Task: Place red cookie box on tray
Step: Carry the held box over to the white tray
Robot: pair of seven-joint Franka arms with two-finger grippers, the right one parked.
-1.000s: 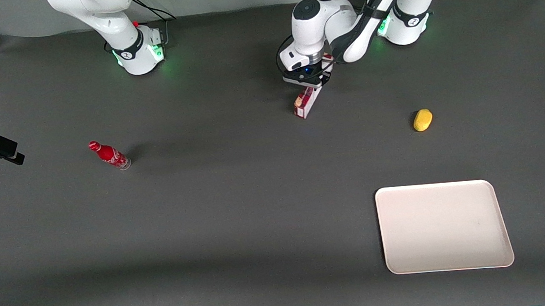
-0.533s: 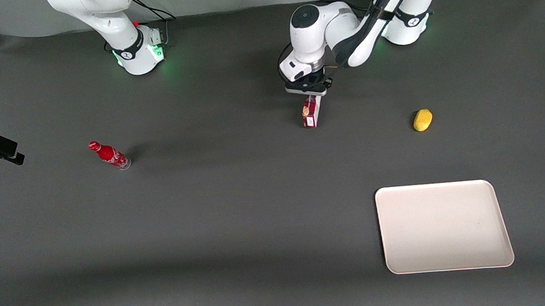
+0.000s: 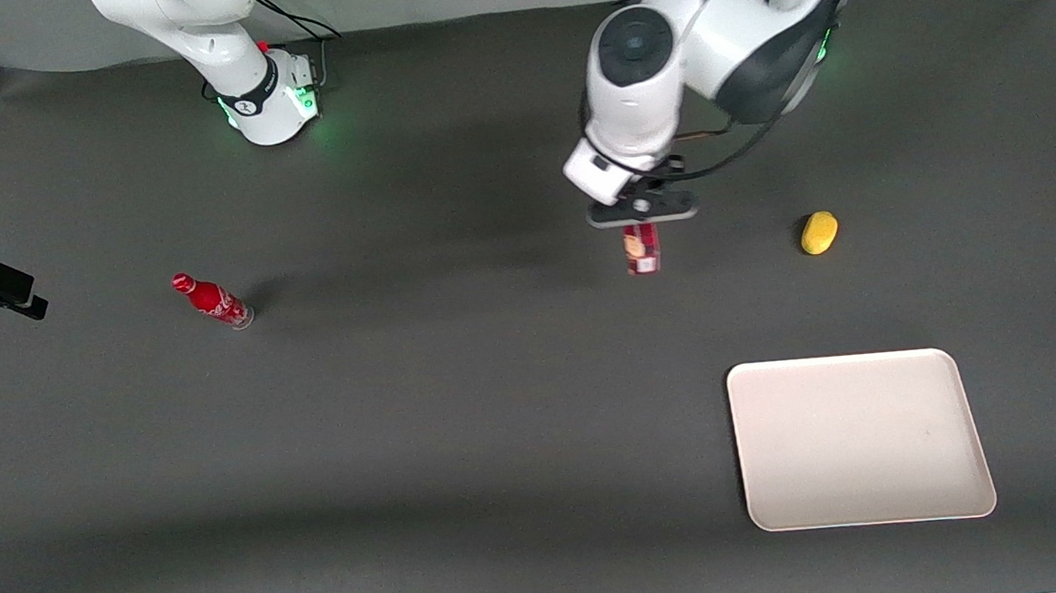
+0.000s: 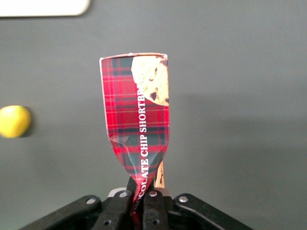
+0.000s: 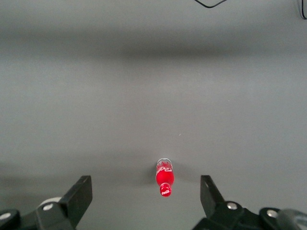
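- The gripper [image 3: 641, 222] has carried the red cookie box [image 3: 642, 250] up off the counter [image 3: 462, 417] and toward the working arm's end; a second ago it sat lower, farther from the front camera.
- Its jaws are clamped on the box's crushed end, and the box now hangs straight.
- The tray [image 3: 858, 440], yellow lemon [image 3: 819, 233] and red bottle [image 3: 212, 301] have not moved.

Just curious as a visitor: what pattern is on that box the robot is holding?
Red tartan plaid on the red cookie box, pinched in the end effector; clearest in the left wrist view.
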